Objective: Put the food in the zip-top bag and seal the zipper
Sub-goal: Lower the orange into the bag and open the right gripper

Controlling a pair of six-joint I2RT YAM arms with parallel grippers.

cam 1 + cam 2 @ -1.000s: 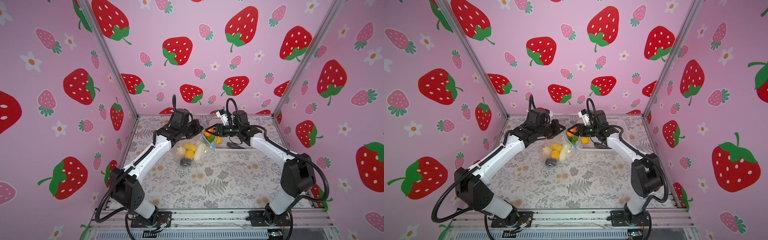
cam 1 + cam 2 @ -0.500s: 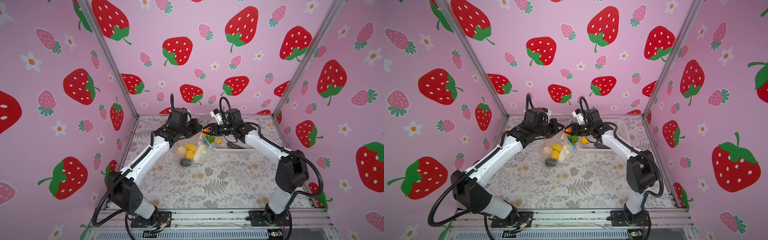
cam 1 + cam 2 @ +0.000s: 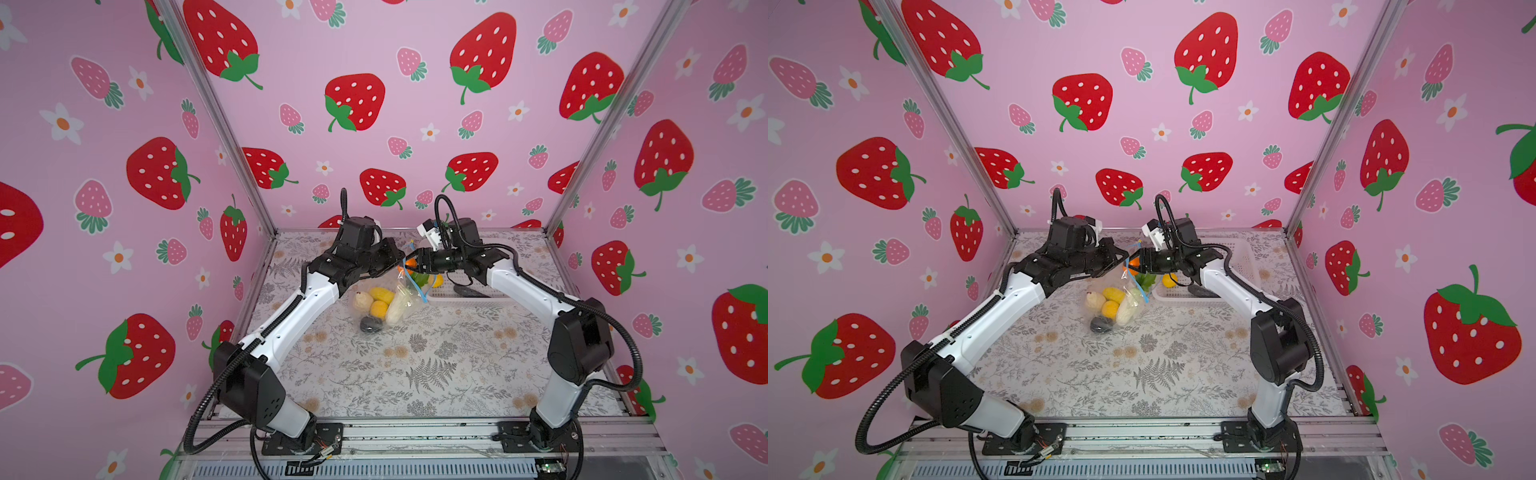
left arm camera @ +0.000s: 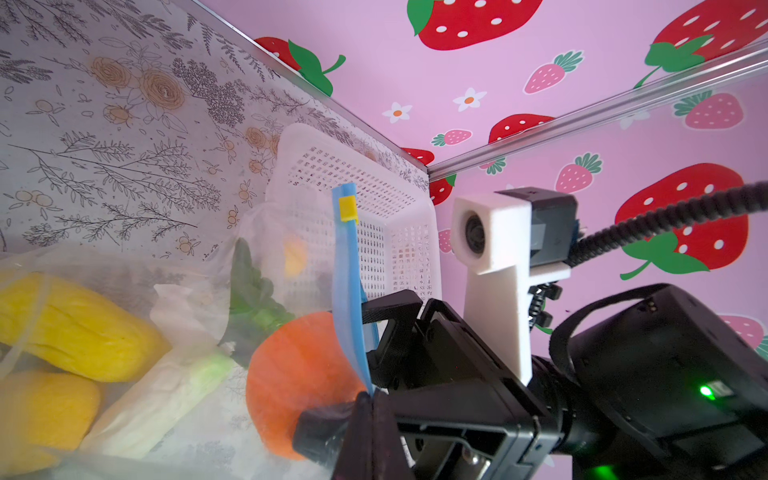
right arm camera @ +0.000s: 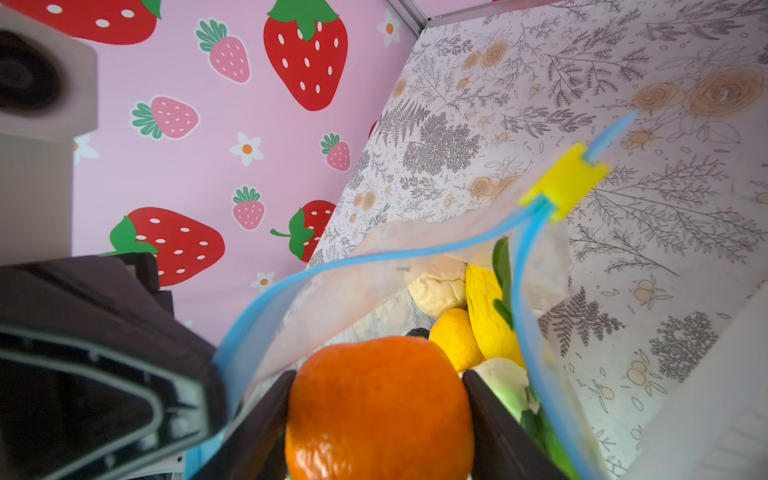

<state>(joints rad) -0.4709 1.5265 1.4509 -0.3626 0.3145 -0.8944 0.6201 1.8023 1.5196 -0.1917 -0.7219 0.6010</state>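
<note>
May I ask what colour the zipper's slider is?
Yellow; the slider shows best in the right wrist view.

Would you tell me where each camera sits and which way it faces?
Both top views: high in front, looking down at the table; both whole arms, left gripper and right gripper meeting at the zip-top bag.
Left wrist: on the left arm, facing past its shut fingertips pinching the zipper, towards the basket.
Right wrist: on the right arm, facing past its fingers holding the orange, into the bag.
Shared: both wrist views show orange and zipper.
</note>
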